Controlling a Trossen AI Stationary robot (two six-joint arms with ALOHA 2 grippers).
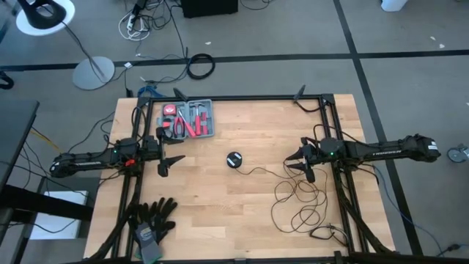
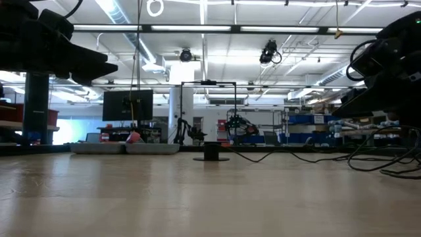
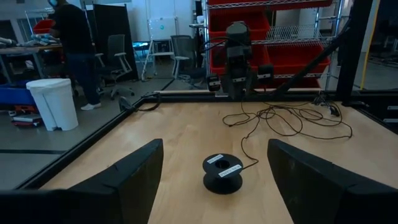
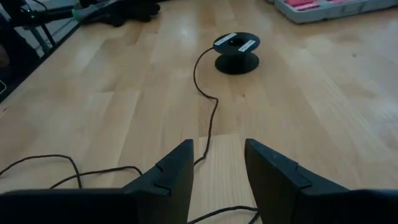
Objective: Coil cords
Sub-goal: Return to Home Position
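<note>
Pale wooden tabletop (image 1: pixel 220 220) bears the thin black wire (image 4: pixel 215 112), loose at the high view's lower right, running to its small round black spool (image 1: pixel 234 160) at centre. Retract your wide-open, empty left gripper (image 1: pixel 172 163) and part-open, empty right gripper (image 1: pixel 293 161) high, clear of the loops. Your grey plastic tray (image 1: pixel 210 110), upper left, holds red-handled tools, probably pliers.

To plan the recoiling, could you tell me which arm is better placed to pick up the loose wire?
Probably the right: the right gripper, open, is at the loose wire; the left gripper lies beyond the spool.
</note>
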